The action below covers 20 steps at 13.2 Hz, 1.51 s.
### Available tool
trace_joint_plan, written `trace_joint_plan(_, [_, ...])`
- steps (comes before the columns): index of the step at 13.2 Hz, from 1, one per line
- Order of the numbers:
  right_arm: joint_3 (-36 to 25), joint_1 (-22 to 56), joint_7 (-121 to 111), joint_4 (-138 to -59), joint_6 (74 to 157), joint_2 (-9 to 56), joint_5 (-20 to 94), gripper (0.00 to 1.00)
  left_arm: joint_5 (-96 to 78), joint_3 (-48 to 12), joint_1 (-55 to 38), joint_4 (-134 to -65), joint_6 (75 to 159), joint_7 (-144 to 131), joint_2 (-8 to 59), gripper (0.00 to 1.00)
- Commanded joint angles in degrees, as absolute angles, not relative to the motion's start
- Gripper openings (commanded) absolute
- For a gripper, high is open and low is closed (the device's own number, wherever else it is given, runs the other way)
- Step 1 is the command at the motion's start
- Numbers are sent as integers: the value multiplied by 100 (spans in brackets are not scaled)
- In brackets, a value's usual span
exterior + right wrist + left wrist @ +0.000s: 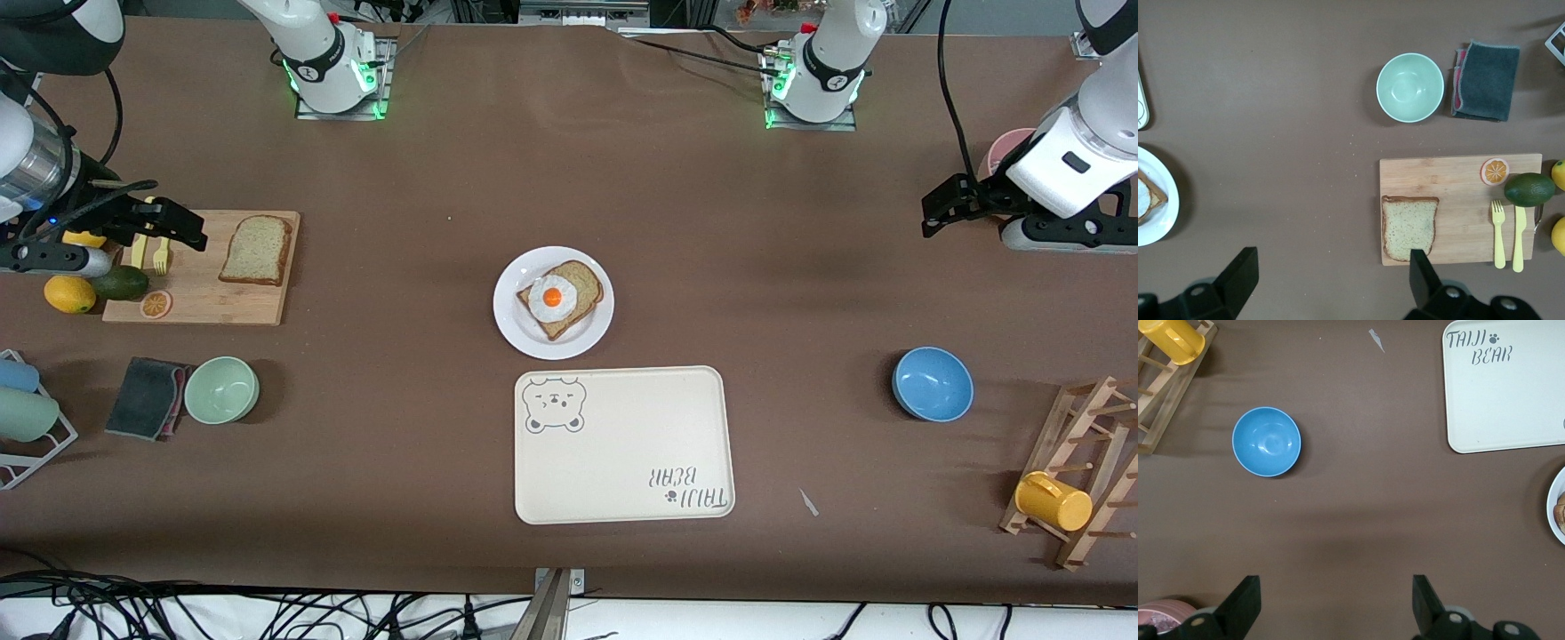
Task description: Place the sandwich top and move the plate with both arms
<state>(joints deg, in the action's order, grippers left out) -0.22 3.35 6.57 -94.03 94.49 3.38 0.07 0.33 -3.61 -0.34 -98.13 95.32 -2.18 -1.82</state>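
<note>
The sandwich top (pixel 256 250), a plain brown bread slice, lies on a wooden cutting board (pixel 204 298) toward the right arm's end of the table; it also shows in the right wrist view as the slice (pixel 1408 227). The white plate (pixel 553 342) at mid-table carries a bread slice with a fried egg (pixel 560 298). My right gripper (pixel 191 229) hangs open and empty over the board's outer end, beside the slice; in its wrist view the gripper (pixel 1331 273) has one fingertip over the slice's corner. My left gripper (pixel 931 213) is open and empty over bare table at the left arm's end, seen from its wrist as the gripper (pixel 1337 600).
A cream bear tray (pixel 622 444) lies just nearer the camera than the plate. On the board's end sit a yellow fork (pixel 160 256), an orange slice (pixel 156 304) and an avocado (pixel 120 283), with lemons just beside the board. Also here: green bowl (pixel 221 389), grey cloth (pixel 147 397), blue bowl (pixel 932 383), mug rack (pixel 1080 471).
</note>
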Motion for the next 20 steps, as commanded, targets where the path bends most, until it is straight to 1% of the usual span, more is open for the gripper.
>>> trace_joint_plan(1, [-26,360,730,-9290,9246,325,-61,100,-97,-369,0,-9677,9404,-220,-141,100])
trace_joint_plan(20, [9,413,747,-9272,9229,290,-141,100,-105,-378,-9,-9677,9404,-237,-141,100])
